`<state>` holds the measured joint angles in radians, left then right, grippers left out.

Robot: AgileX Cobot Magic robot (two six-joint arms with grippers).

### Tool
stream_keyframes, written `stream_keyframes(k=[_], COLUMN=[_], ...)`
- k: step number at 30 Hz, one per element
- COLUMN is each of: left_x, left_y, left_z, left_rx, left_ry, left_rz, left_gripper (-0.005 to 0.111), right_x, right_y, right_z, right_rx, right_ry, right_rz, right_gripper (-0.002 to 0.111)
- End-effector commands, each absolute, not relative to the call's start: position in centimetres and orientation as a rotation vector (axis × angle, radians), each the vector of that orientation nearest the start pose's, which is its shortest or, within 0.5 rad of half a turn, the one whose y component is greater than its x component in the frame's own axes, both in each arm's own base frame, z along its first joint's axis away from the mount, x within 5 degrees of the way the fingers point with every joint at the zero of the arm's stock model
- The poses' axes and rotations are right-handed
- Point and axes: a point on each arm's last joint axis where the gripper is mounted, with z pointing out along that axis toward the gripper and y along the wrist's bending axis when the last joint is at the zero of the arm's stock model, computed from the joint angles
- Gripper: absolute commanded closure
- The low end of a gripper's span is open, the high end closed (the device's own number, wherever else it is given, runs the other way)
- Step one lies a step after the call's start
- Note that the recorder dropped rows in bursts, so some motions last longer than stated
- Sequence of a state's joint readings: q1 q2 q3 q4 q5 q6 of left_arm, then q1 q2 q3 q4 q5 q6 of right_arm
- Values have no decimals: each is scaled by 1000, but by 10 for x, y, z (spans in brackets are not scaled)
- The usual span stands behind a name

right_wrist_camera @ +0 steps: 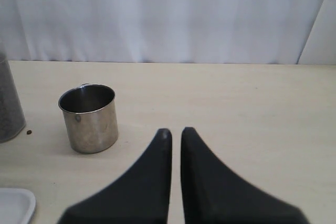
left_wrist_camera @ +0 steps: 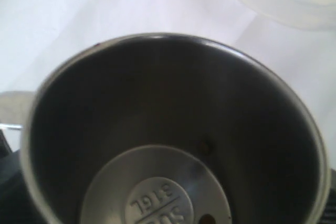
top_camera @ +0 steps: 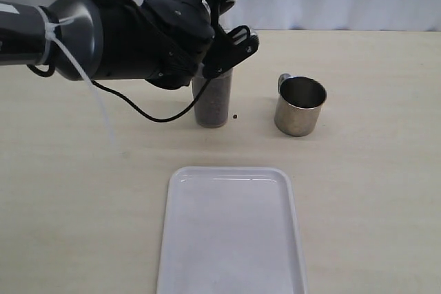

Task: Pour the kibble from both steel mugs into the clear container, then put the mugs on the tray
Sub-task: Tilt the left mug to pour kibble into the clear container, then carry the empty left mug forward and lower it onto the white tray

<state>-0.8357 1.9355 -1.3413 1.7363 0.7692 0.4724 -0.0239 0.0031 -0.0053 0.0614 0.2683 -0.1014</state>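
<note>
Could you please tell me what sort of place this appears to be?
Most likely a robot test bench: a pale tabletop, a plain white curtain behind it, and a tray, steel mug and clear container laid out.

The mug at 3 o'clock of the cup is shiny polished steel; the held mug is duller grey metal inside, with a stamped base. The cup is cloudy clear plastic. The tray, at 6 o'clock, is smooth glossy white plastic. The table is matt, pale, faintly grained
</note>
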Motion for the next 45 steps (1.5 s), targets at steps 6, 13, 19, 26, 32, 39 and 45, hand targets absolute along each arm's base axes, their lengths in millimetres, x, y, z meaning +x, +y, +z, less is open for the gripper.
stream_keyframes(k=[6,13,19,26,32,39,45], left_x=[319,310,318,320,324,326,321], left_y=[-285,-294,-290,-293,-295,-301,-303], left_z=[260,261,236,230,255,220,225], left_rx=[-2623,-2625,-2492,-2459,-2331,-2293,-2263], left_ry=[-797,-774,-776,-789,-974,-894,-1015], left_rz=[-2201,-2219,-2191,-2195,-2324,-2265,-2320], left_gripper=[107,107,107,107,107,107,107], right_x=[55,55,55,55,55,55,55], right_y=[1,1,1,1,1,1,1], right_z=[189,189,189,189,189,189,189], right_rx=[-22,-22,-22,-22,-22,-22,-22], right_ry=[1749,1749,1749,1749,1749,1749,1749], right_rz=[-22,-22,-22,-22,-22,-22,-22], right_gripper=[103,103,103,103,103,103,103])
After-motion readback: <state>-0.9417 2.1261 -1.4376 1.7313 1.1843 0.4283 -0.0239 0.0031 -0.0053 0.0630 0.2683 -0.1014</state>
